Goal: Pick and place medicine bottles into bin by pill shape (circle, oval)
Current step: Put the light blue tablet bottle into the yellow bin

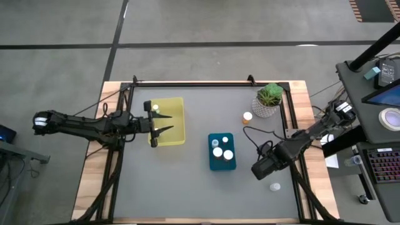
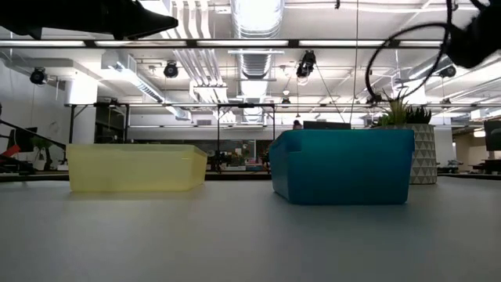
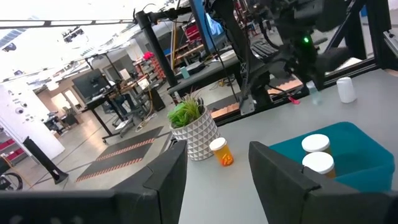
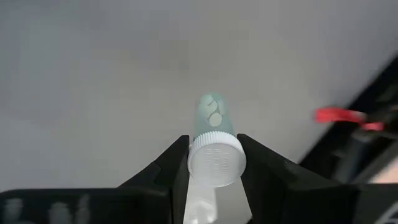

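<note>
Two bins, one potted plant (image 1: 269, 100) — tabletop otherwise sparse.
Right gripper (image 4: 211, 163) pinches a clear bottle (image 4: 214, 146) by its white cap, long axis pointing away between the fingers; left gripper (image 1: 164, 119) spread over yellow bin (image 1: 177, 107).

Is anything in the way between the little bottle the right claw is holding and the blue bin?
Nothing visible. The right gripper holds a clear bottle just right of the blue bin, with only bare grey table between them.

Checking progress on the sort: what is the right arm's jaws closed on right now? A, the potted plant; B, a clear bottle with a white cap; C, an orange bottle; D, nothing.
B: the right wrist view shows the right gripper with its jaws pinching the clear bottle at its white cap.
</note>
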You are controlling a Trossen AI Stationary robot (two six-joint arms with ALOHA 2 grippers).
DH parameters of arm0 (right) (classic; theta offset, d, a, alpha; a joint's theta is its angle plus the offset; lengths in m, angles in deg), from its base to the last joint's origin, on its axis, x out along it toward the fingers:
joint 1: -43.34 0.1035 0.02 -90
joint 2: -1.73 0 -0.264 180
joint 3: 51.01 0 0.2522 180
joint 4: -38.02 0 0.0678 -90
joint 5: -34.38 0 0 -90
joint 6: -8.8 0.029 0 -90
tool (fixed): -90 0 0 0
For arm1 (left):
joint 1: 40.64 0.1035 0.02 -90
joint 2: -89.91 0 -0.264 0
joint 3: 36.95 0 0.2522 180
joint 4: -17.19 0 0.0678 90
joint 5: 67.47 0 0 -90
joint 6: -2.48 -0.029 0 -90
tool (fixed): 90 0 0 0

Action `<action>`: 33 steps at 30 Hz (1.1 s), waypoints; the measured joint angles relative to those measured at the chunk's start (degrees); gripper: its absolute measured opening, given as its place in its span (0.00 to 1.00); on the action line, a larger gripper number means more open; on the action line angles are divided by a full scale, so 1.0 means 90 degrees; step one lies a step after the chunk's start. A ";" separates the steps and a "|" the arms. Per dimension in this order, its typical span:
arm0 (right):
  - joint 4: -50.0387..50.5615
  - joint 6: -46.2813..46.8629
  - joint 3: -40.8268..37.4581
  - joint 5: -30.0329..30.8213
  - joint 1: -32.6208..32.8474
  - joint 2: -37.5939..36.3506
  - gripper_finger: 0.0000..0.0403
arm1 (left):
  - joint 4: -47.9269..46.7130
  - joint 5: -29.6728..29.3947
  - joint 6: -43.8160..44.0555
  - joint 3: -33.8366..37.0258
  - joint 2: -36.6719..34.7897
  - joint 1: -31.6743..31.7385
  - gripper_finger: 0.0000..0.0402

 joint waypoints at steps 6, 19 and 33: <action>0.1219 -0.0629 0.1195 0.0833 -0.0449 -0.0004 0.29 | 0.0145 0.0000 0.0000 0.0000 0.0011 -0.0001 0.39; 0.0213 -0.3814 0.2499 0.2502 -0.2046 0.0000 0.29 | 0.0306 0.0000 -0.0045 0.0000 0.0022 -0.0002 0.39; -0.3138 -0.7295 0.2215 0.2602 -0.3414 0.0085 0.29 | 0.0306 0.0001 -0.0042 0.0001 0.0022 -0.0001 0.39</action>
